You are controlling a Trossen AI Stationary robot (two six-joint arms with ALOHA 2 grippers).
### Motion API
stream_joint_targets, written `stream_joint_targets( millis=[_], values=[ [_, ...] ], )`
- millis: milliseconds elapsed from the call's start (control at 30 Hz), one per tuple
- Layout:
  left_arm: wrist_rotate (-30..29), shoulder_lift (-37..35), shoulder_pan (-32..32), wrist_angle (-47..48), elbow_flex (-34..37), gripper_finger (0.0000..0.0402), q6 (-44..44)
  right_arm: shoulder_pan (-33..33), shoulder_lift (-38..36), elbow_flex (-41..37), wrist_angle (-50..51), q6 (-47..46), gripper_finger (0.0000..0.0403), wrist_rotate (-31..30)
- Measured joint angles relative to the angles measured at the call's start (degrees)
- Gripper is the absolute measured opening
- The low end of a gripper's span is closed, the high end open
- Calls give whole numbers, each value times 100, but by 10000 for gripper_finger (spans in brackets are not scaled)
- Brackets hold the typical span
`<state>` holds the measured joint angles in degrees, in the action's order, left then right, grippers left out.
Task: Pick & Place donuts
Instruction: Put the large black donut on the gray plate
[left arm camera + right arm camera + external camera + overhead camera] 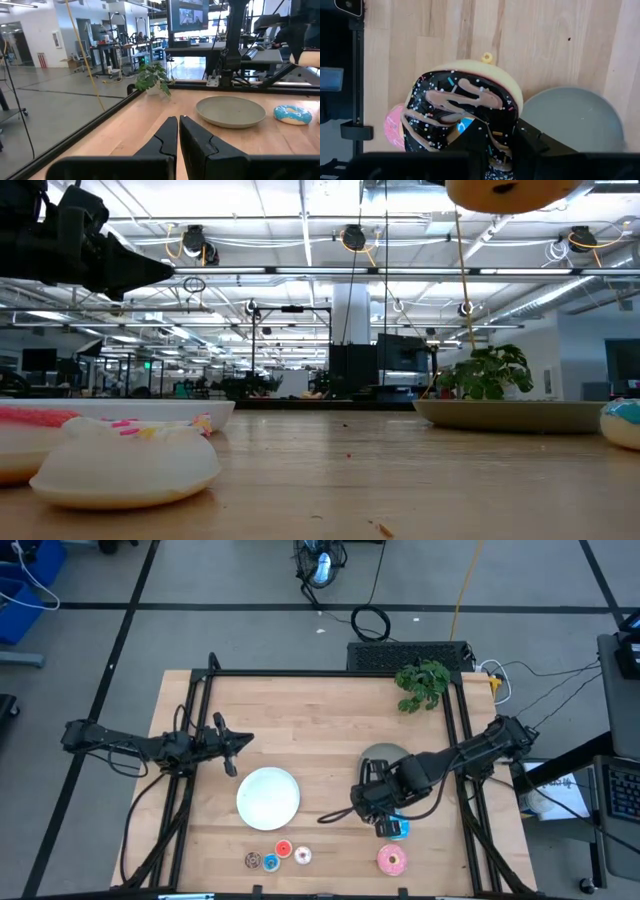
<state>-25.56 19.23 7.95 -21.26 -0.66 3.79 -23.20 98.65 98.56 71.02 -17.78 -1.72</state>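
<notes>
My right gripper [383, 812] hangs over the table's near right part, shut on the chocolate-sprinkled donut [465, 115]. The donut's tan underside [510, 192] shows high above the wood. The blue donut [399, 830] lies flat just under the gripper, and the pink frosted donut [391, 860] lies nearer the near edge. The mini donuts lie together near that edge: brown/blue [262, 861], red [283, 850] and whitish [302, 856]. My left gripper [232, 745] waits shut above the table's left side, touching nothing. My right gripper comes at the chocolate-sprinkled donut from above, pointing down. One finger [475, 137] sits at the donut's hole and the other [532, 142] stands outside its rim, with the ring's wall [497, 132] pinched between them. The donut is lifted clear of the table and lies roughly level.
A white plate [268, 797] sits left of centre. A grey plate [383, 753] lies partly under the right arm. A small green plant [422, 683] stands at the far right corner. Black frame rails run along the table's sides. Bare wood lies between the two plates.
</notes>
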Motion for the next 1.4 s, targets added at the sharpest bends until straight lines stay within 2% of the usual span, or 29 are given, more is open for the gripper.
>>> stream_joint_targets(
  millis=[333, 533, 833, 1033, 1400],
  values=[
    [0, 1, 0, 0, 2, 26, -26, 128, -2, 0, 0, 85, 50, -13],
    [0, 1, 0, 0, 2, 26, -26, 574, -2, 0, 187, 488, 50, -292],
    [0, 2, 2, 0, 2, 26, 1, 1477, -7, -234, 255, 1094, 50, -237],
    [0, 0, 0, 2, 2, 26, 1, 2028, -72, -1033, -554, 1538, 50, 718],
    [0, 1, 1, 17, 2, 26, 3, 2830, -232, -2578, -1150, 1743, 50, 627]
  ],
)
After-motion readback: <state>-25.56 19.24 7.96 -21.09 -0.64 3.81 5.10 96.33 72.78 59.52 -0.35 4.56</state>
